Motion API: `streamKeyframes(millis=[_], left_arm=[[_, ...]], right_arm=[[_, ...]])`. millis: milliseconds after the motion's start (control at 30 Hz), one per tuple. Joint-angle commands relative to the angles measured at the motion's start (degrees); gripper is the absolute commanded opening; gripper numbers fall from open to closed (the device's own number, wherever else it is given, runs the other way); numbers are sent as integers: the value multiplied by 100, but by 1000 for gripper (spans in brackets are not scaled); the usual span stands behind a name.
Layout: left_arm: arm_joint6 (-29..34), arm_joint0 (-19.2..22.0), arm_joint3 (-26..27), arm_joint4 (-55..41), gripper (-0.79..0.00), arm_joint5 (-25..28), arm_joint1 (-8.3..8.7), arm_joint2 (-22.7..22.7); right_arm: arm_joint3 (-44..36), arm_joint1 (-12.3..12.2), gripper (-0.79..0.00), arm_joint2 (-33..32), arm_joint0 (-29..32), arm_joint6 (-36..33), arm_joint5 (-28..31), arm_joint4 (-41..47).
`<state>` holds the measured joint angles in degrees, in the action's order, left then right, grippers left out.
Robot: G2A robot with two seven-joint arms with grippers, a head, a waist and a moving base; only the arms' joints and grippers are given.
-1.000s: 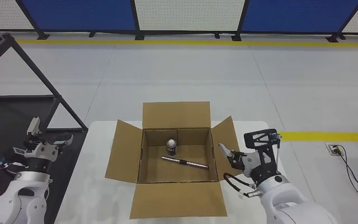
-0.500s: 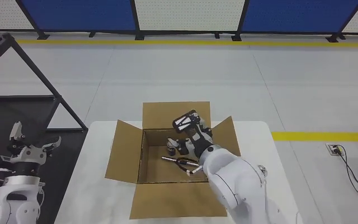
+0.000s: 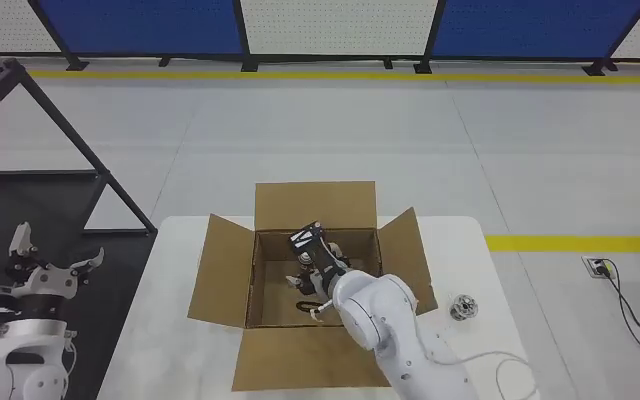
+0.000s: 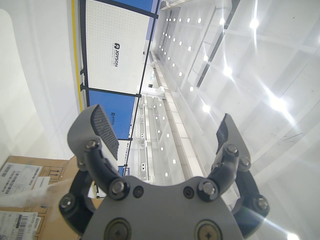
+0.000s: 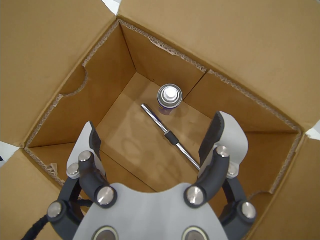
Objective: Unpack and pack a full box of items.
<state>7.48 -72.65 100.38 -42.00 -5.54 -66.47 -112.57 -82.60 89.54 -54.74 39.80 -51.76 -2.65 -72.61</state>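
— on the table [image 3: 170, 330], mid-surface: confirm the position of the box [image 3: 300, 360] and its contents.
— box stands with all four flaps folded outward. on its floor a spray can [image 5: 169, 98] stands upright against one wall; a metal rod [image 5: 162, 127] with a dark sleeve lies flat just beside it. whether the two touch cannot be determined.
— any obstruction?
— one end of the rod is hidden behind a finger [image 5: 215, 136] of the right gripper [image 5: 155, 123]. from above, the right arm [image 3: 375, 310] covers most of the box interior.
— right gripper status?
— positioned over the box opening, above the contents, fingers spread apart, nothing between them.
— left gripper [image 4: 162, 116]?
— located off the table's left edge, well apart from the box, pointing upward; fingers released, nothing held. labelled cardboard [image 4: 25, 176] is cut off at the edge of its wrist view; the item cannot be identified.
— anything else on the table?
— one small silvery round object [image 3: 461, 307] to the right of the box, too small to identify.
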Motion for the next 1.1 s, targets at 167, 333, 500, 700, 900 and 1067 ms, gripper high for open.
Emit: streamKeyframes(millis=[167,333,500,700,900,1067], left_arm=[[37,77,-26,93,0,-34,11,84],[120,100,-77,229,0,19,24,100],[183,118,-127,369,0,45,28,223],[197,159,-133,443,0,85,30,306],[174,130,-166,383,0,88,28,290],[158,101,-149,350,0,85,25,297]], right_arm=[[650,96,0,171,-114,109,-300,60],[650,96,0,171,-114,109,-300,60],[650,96,0,171,-114,109,-300,60],[1129,206,0,380,-231,467,-308,166],[2087,392,0,498,-631,991,-455,558],[2706,541,0,568,-894,1352,-536,863]])
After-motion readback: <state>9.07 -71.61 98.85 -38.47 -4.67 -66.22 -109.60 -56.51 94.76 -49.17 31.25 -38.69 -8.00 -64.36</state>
